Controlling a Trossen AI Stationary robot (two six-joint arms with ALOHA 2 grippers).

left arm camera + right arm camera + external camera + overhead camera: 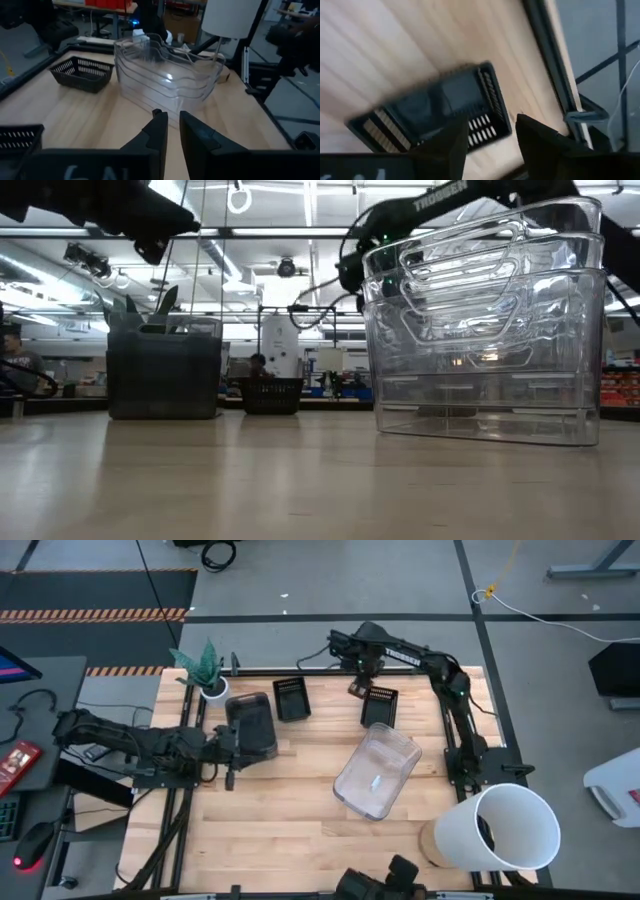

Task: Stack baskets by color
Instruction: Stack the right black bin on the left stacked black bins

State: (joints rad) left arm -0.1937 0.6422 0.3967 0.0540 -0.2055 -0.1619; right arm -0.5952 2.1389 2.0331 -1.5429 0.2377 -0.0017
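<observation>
A stack of clear baskets (377, 769) (165, 75) stands right of the table's middle. A smoky grey basket (252, 724) (165, 370) stands at the left. One black slotted basket (291, 698) sits beside it, and a second (379, 706) (440, 110) sits at the far right. My left gripper (171, 117) (234, 748) hovers level by the grey basket's left side, pointing at the clear stack. Its fingers are a narrow gap apart, with nothing between them. My right gripper (487, 142) (358, 682) is open and points down above the second black basket, which has nothing in it.
A lamp with a big white shade stands at the near right corner. A small white pot with a green plant (208, 680) stands at the far left corner. Dark frame rails (455, 710) run along the table's edges. Bare wood lies near the front edge.
</observation>
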